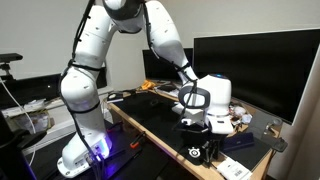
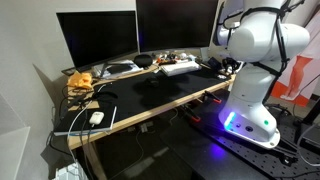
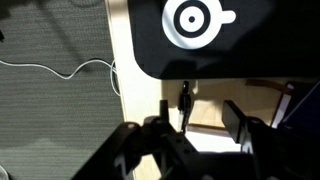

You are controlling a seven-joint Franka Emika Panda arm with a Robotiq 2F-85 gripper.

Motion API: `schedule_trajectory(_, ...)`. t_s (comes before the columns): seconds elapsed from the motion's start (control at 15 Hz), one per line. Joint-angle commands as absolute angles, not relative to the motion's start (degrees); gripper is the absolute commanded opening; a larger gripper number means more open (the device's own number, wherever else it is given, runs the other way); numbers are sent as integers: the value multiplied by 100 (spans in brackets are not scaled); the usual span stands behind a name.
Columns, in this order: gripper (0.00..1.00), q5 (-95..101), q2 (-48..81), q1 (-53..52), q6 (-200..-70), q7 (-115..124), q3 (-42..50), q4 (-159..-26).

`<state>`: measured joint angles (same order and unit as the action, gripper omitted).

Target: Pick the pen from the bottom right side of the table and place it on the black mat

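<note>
In the wrist view the pen (image 3: pixel 185 100), thin and dark, lies on the light wood table (image 3: pixel 128 60) just below the edge of the black mat (image 3: pixel 260 45), whose white round logo (image 3: pixel 190 18) shows at the top. My gripper (image 3: pixel 198 117) is open. Its two dark fingers hang over the pen, which sits nearer one finger and is not gripped. In an exterior view the gripper (image 1: pixel 206 150) reaches down at the table's near corner beside the black mat (image 1: pixel 165 125) and its logo (image 1: pixel 195 153). The black mat (image 2: pixel 160 88) and the table (image 2: pixel 150 112) show in both exterior views.
Two dark monitors (image 1: pixel 250 70) stand along the table's back, with a white keyboard (image 2: pixel 180 67) and clutter (image 2: pixel 82 82) nearby. White cards (image 1: pixel 236 168) lie at the near corner. Grey carpet with a white cable (image 3: pixel 60 70) lies beyond the table edge.
</note>
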<state>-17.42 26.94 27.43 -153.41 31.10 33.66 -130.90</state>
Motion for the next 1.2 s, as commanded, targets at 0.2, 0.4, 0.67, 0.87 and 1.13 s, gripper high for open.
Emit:
schedule_trajectory(0.2,3,-1746,2912,2705,-15182,3264,3438,-12938)
schedule_trajectory(0.4,2,-1725,2828,2703,-15281,3170,3470,-13093)
schedule_trajectory(0.67,3,-1650,2607,2686,-15345,3006,3545,-13338)
schedule_trajectory(0.87,3,-1608,2443,2666,-15383,2814,3622,-13536)
schedule_trajectory(1.13,3,-1490,2202,2590,-15448,2555,3751,-13839)
